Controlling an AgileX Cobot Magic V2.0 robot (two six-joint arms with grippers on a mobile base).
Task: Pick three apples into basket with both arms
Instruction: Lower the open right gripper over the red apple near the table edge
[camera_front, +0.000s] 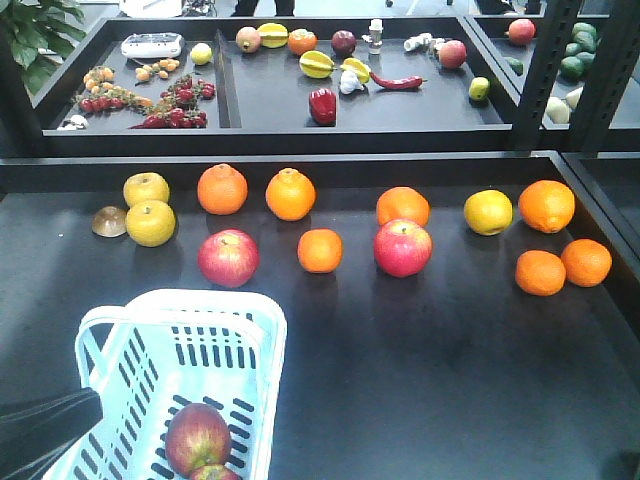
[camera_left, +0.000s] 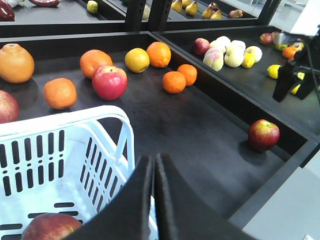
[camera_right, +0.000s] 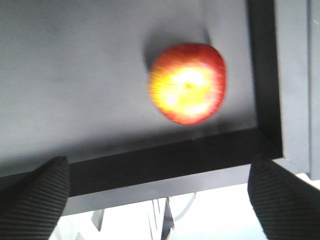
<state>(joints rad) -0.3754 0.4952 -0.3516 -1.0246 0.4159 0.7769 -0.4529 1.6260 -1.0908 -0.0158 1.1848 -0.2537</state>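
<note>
Two dark apples (camera_front: 197, 436) in one basket (camera_front: 262, 330); a third (camera_left: 263, 134) on the desk; two pink-red apples (camera_front: 228, 257); seven oranges (camera_front: 222, 189).

Basket (camera_front: 250, 320) pale blue-white; apples (camera_front: 197, 436) maroon-red, yellow-streaked; oranges (camera_front: 290, 195) orange.

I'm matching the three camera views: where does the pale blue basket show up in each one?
Exterior front view: the basket fills the lower left, with two dark red apples inside.
Left wrist view: lower left, behind the left gripper, whose fingers are pressed together.
Right wrist view: not in it; only a lone apple near a tray corner, between the right gripper's spread fingertips.
Shared landmark: the black tray floor.
</note>
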